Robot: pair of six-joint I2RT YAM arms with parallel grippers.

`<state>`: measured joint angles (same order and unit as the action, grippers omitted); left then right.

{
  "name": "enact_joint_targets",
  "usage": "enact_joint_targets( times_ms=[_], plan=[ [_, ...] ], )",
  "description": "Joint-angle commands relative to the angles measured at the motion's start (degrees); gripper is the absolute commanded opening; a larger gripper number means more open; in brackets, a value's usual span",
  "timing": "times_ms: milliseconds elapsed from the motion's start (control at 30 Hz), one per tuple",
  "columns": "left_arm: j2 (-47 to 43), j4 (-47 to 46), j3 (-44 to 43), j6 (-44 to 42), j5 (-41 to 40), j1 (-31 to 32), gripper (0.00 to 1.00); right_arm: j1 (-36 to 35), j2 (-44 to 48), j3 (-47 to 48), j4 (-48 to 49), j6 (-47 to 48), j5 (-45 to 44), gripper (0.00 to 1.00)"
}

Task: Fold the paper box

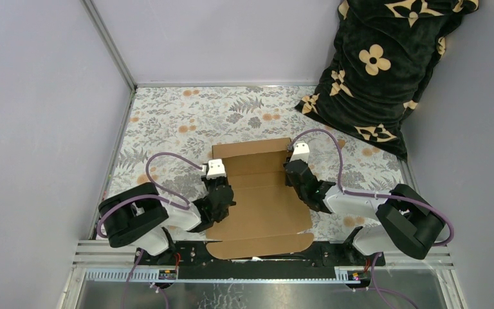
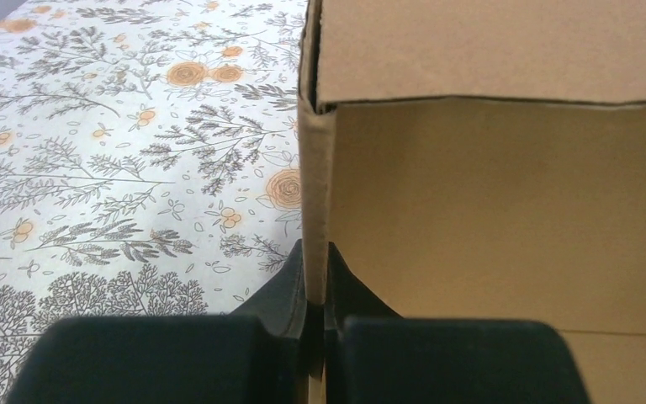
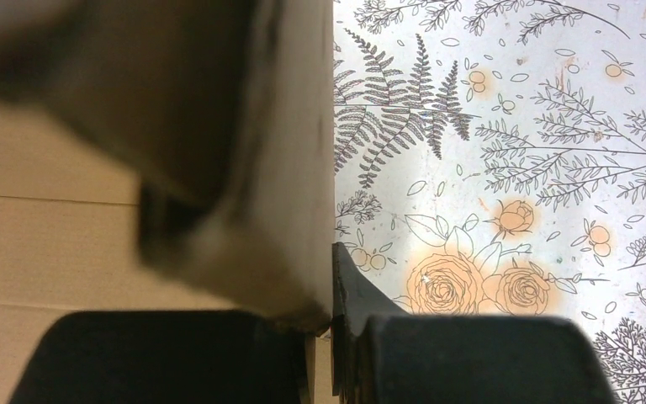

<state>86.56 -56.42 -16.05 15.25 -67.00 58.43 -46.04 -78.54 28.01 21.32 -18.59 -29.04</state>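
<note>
The box (image 1: 260, 206) lies on the counter (image 1: 167, 129) between the arms, left claw (image 2: 315, 295) and right claw (image 3: 324, 311) each clamped on a side wall, holding it upright; next, probably, fold the end flaps in.
</note>
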Motion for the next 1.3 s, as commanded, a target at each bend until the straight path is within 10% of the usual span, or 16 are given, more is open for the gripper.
enact_joint_targets(
  times_ms=[0,300,600,1267],
  plan=[
    [1.76,7.09,-2.7,6.74,-6.0,-0.25,0.0,-2.03,-0.97,0.59,-4.71,-4.0,-0.08,0.03],
    [5.46,38.06,-12.99,28.85,-16.38,-0.25,0.0,-3.62,-1.29,1.08,-6.67,-6.57,-2.66,0.03],
    [26.4,138.46,-37.09,122.81,-24.44,1.46,0.0,-3.7,-0.33,1.49,-7.46,-6.35,-2.26,0.03],
    [23.93,139.84,-31.87,131.23,-28.89,5.46,0.15,-4.38,0.9,3.04,-9.37,-5.79,-1.47,0.03]
  ],
)
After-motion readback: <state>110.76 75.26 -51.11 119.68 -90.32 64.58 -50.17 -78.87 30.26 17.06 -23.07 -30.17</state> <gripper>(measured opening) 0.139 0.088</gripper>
